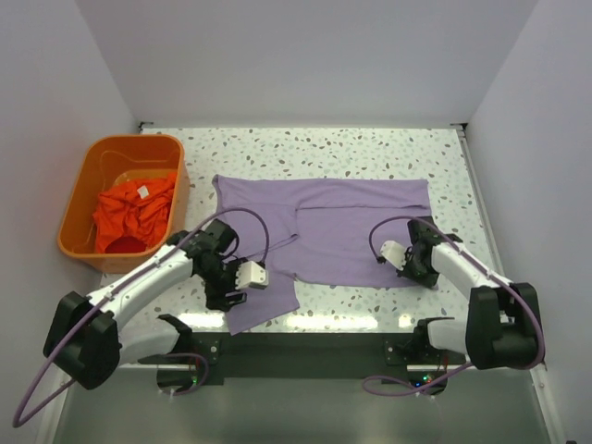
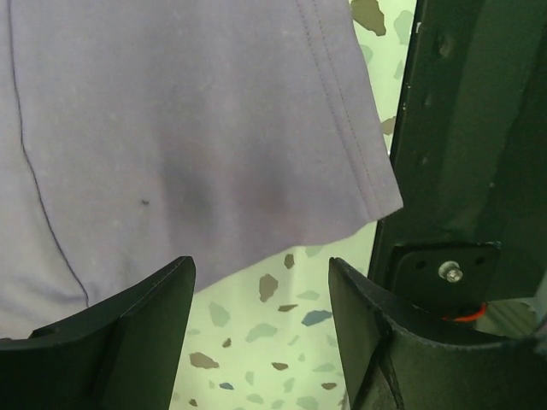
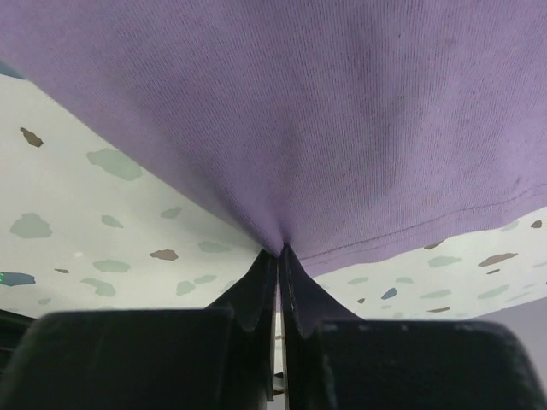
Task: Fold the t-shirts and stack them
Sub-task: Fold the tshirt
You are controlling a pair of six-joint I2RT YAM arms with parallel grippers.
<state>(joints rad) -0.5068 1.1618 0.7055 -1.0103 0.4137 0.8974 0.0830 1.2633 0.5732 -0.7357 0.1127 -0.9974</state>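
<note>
- White walls (image 1: 305, 55) close in the table (image 1: 370, 148) on three sides. Its top is pale, flecked with grey and brown chips.
- At the far left stands an orange basket (image 1: 72, 222). An orange shirt (image 1: 129, 217) lies crumpled inside it with a small white label (image 1: 143, 191) facing up.
- A purple shirt (image 1: 351, 222) lies spread flat across the middle of the table, just right of the basket. One flap of it trails towards the near edge, left of centre.
- A dark plate (image 1: 305, 347) along the near edge carries both arm bases.
- The left arm (image 1: 139, 287) rises from the lower left corner and bends in towards the middle. A purple cable (image 1: 250, 217) arches over its wrist.
- The left gripper (image 1: 224, 296) is over the trailing flap. In the wrist view its fingers (image 2: 137, 325) stand apart with nothing between them. A hemmed corner of purple cloth lies ahead of them, and bare speckled table shows in the gap.
- The right arm (image 1: 472, 277) comes up from the lower right and folds back towards the shirt's near right corner.
- The right gripper (image 1: 424, 270) is at that corner. Its wrist view shows the jaws pressed together on the shirt just inside the hem, with the cloth drawn into a pucker at the tips. Speckled table shows on either side below the cloth.
</note>
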